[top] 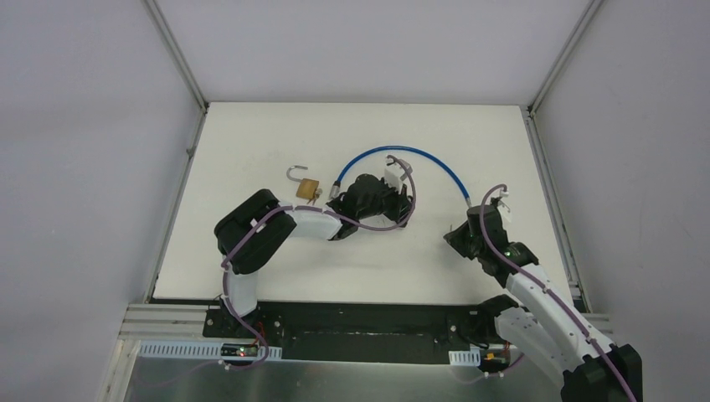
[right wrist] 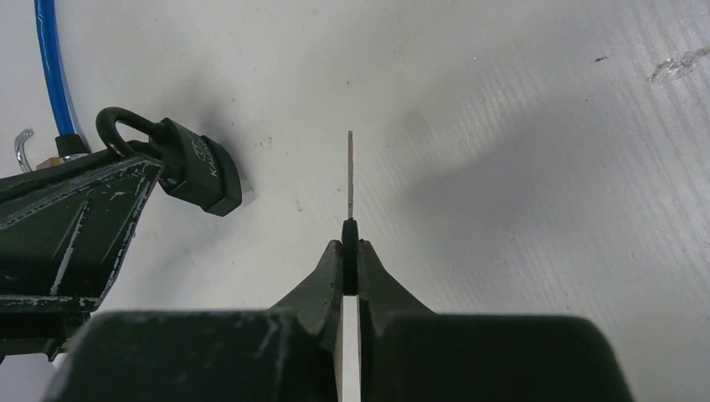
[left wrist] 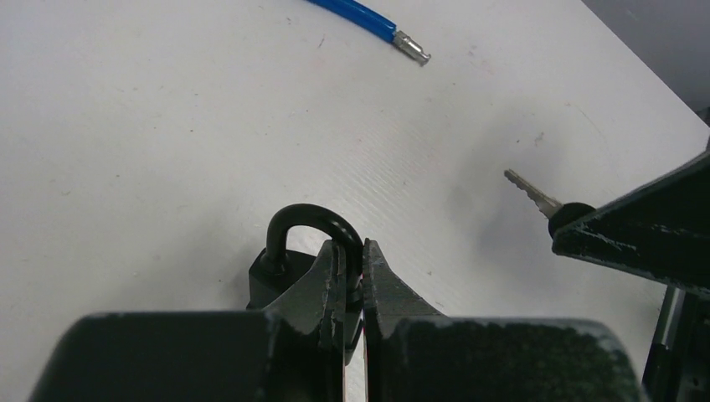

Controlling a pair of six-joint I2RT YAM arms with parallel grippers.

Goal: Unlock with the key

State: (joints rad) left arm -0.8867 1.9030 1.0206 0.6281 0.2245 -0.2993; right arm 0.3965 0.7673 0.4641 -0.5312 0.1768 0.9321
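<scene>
Two arms at the key-and-lock stage. The right gripper (right wrist: 350, 251) has its jaws pressed narrow on the black head of the key (right wrist: 350, 176), which stands edge-on between the pads. The bare blade projects straight ahead of the fingertips, above the table (right wrist: 519, 126) and touching nothing else.

The left gripper (left wrist: 356, 264) is likewise almost closed, pinching one leg of the shackle of the black lock (right wrist: 201, 172). The shackle arches just ahead of its fingertips and the body sits beside its left finger, tilted. Whether the body rests on the table cannot be told.

From the right wrist, the lock lies to the left of the key tip, clearly apart from it, with bare white surface between them. From the left wrist, the key sits ahead and to the right of the held lock, its tip pointing leftward across the gap.

A blue cable (left wrist: 360, 17) curves beyond both grippers, with one metal end ahead of the left fingertips. A brass lock (top: 308, 188), its shackle swung open, lies beside the left arm's wrist, behind its fingertips and well apart from the key.

In the left wrist view the table edge runs ahead and to the right, past the key. Ahead of the right gripper the surface stays open as far as the view reaches
</scene>
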